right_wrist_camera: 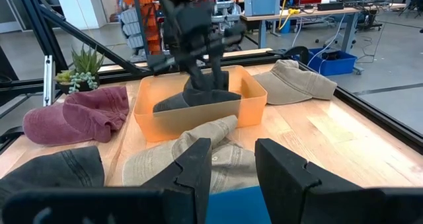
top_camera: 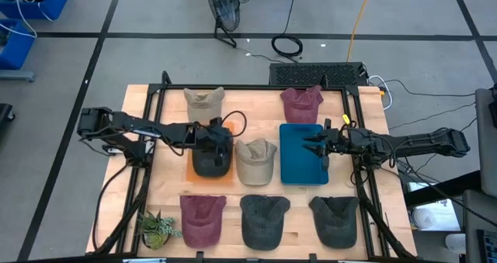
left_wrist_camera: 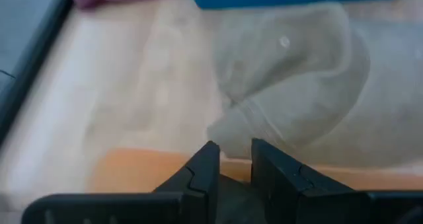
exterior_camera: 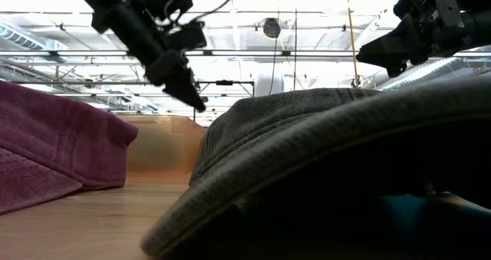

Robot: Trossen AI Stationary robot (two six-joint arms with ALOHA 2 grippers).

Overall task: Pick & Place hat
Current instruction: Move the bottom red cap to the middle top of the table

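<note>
A: From above, what is seen of the dark hat (top_camera: pixel 211 160)?

B: It is found in the orange bin (top_camera: pixel 199 174) on the bench (top_camera: pixel 171 123), left of the tan hat (top_camera: pixel 255 160). The left end effector (top_camera: pixel 220 136) is placed over its far end. The hat's long axis is judged to run from far edge to near edge; which end carries the brim cannot be told. The right end effector (top_camera: pixel 313 145) is held over the blue tray (top_camera: pixel 299 166), with nothing in it.

A: And at bench level?

B: A grey hat (exterior_camera: pixel 322 137) up close and a maroon hat (exterior_camera: pixel 54 149) are made out; the bin is seen behind them.

A: The left wrist view?

B: The fingers (left_wrist_camera: pixel 201 171) are seen a narrow gap apart, tips at the bin's rim. Whether cloth is pinched cannot be told.

A: The right wrist view?

B: The right fingers (right_wrist_camera: pixel 192 164) are partly open. Across the bench, the left end effector is seen down on the dark hat's crown inside the bin.

A: Which step, then?

B: The placing at the bin is judged to be in hand. Letting go of the hat in the bin is called for next.
</note>
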